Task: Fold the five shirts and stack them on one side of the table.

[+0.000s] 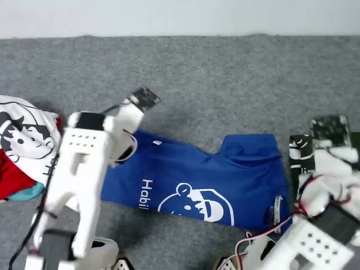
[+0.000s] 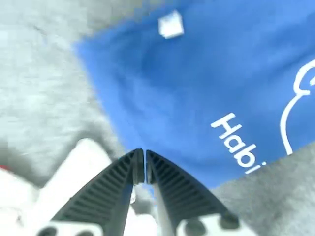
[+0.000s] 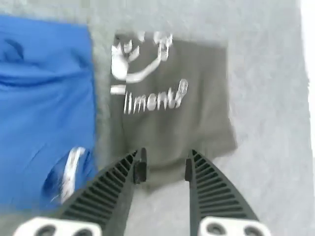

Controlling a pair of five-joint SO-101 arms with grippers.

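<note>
A blue shirt (image 1: 214, 180) with white print lies spread and partly folded in the middle of the grey table. In the left wrist view the blue shirt (image 2: 197, 88) shows a small white tag. My left gripper (image 2: 141, 160) hangs shut above the shirt's corner, by its edge; in the high view the left gripper (image 1: 145, 99) is raised over the shirt's left end. A folded dark grey shirt (image 3: 172, 98) with white print lies to the right of the blue one. My right gripper (image 3: 165, 164) stands open over its near edge, and the high view shows the right gripper (image 1: 330, 128) there too.
A heap of shirts (image 1: 22, 143), white with a cartoon print, red and teal, sits at the table's left edge. The grey table (image 1: 225, 79) runs back to a pale wall. Red and white cables (image 1: 264, 233) hang by the right arm.
</note>
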